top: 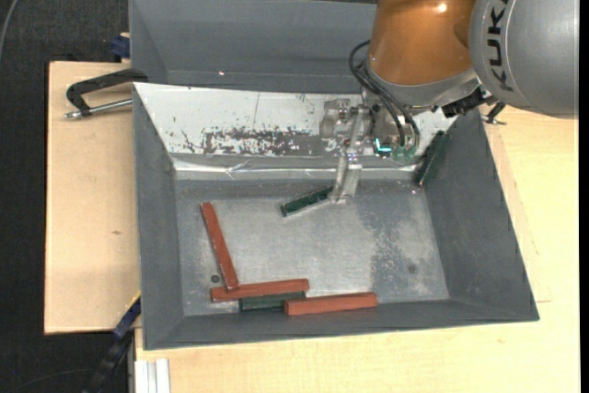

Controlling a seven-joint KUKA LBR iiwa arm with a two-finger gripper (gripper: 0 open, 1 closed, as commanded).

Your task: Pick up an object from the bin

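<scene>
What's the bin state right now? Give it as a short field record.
gripper: low over the back middle of the bin
nearest thing: green stick, flat on the floor, its right end at the gripper tip
held: cannot tell
right wall: second green stick leaning against it
front left: three red sticks in a rough L, third green stick beside them
task status: nothing lifted yet

Three red bars (219, 244) and three green bars (306, 202).
</scene>
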